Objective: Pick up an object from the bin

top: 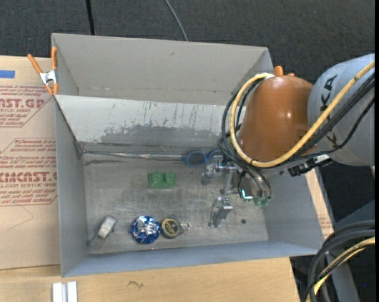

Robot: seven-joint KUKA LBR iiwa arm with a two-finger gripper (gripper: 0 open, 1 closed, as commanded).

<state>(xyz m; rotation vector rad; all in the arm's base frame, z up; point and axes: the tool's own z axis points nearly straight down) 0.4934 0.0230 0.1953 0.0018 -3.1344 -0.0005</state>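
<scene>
- Gripper (215, 192) low over floor of bin (71, 187), right-centre; orange wrist cover (274, 118) above it.
- Fingers (221, 212) spread wide, bare floor btwn them; nothing held.
- Nearest obj: blue ring (193, 158) at foot of back wall, just beside far finger.
- Green block (161, 180) mid-floor, left of gripper, apart.
- Front row, right to left: gold-rimmed disc (170, 227), blue round obj (144, 229), grey-white piece (105, 226) nr front-left corner.
</scene>
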